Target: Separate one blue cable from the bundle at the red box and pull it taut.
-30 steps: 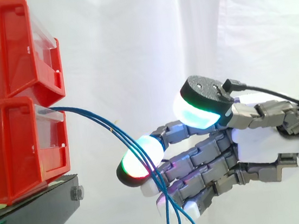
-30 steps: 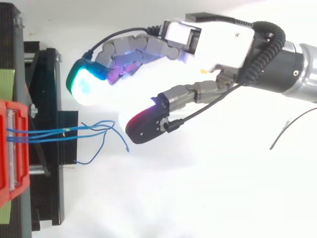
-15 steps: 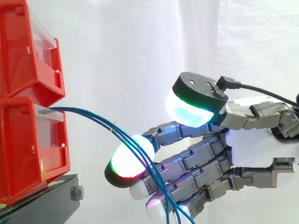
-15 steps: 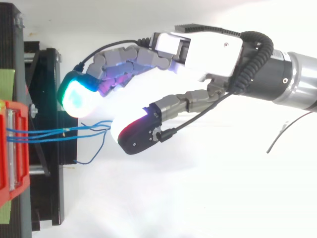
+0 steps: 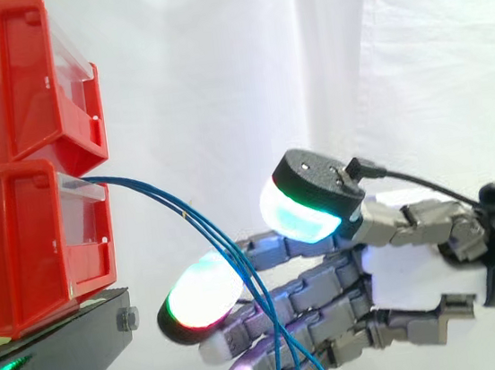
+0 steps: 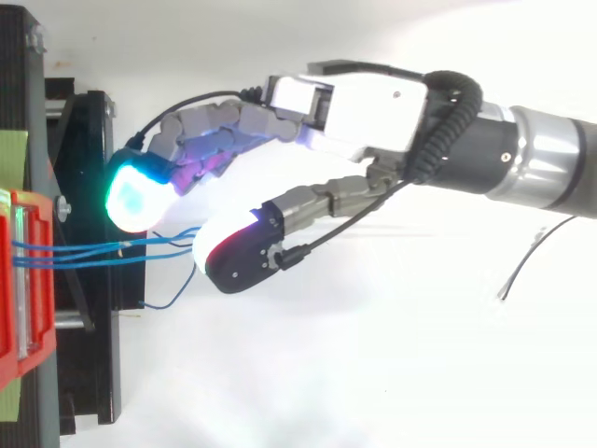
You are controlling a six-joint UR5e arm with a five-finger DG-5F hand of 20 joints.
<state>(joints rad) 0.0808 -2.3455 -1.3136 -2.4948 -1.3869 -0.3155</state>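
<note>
Off beyond the fingertips sit the stacked red bins on their black stand, same as a second ago. From the lower bin's front the blue cables spill out towards the hand, bunched together and sagging.

And the hand has moved in! It has slid closer to the bins and dropped lower than it was a second ago. The fingers are stretched out and spread, with nothing pinched.

The side view has the cables drooping across the front of the fingers, just past the red-and-green glowing pad, with the cyan pad up above them.

From above, the cables run straight into the gap between the cyan pad and the dark red-edged pad, and daylight shows between the two. One loose strand curls away under the hand's near side; the tips that trailed free a second ago are now tucked under the dark pad.
</note>
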